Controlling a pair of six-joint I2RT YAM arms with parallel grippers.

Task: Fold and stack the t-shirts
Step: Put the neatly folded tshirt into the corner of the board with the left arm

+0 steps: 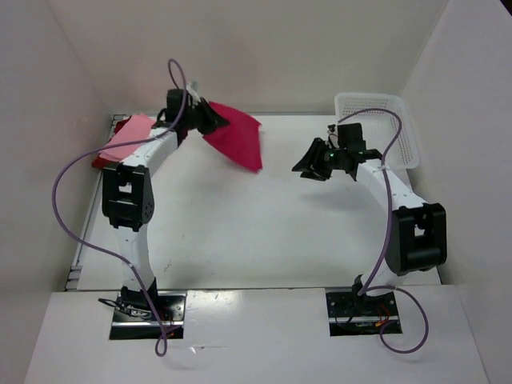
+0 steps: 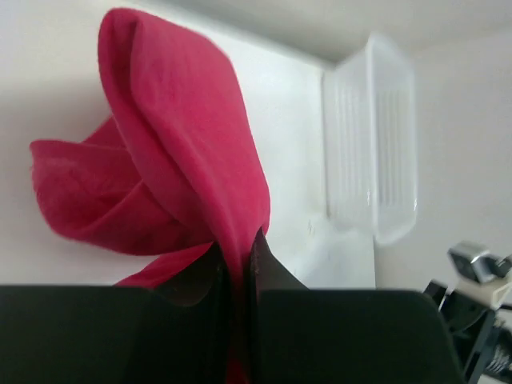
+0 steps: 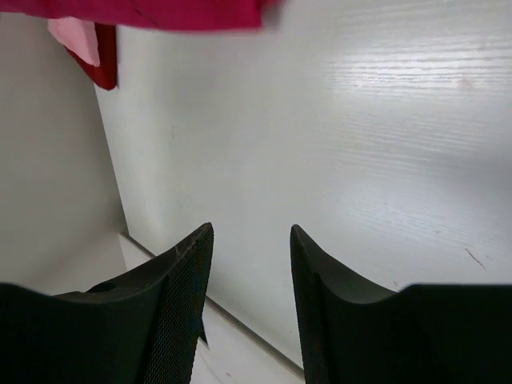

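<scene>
Broadly, the white table lies beneath both claws. The crimson t-shirt hangs bunched from the left claw, whose jaws pinch a fold of it, and the cloth spreads to that claw's right. The mesh basket sits just beyond the right claw, which hovers with jaws apart and nothing between them. Left of the left claw, the pink t-shirt lies on the dark red t-shirt.
</scene>
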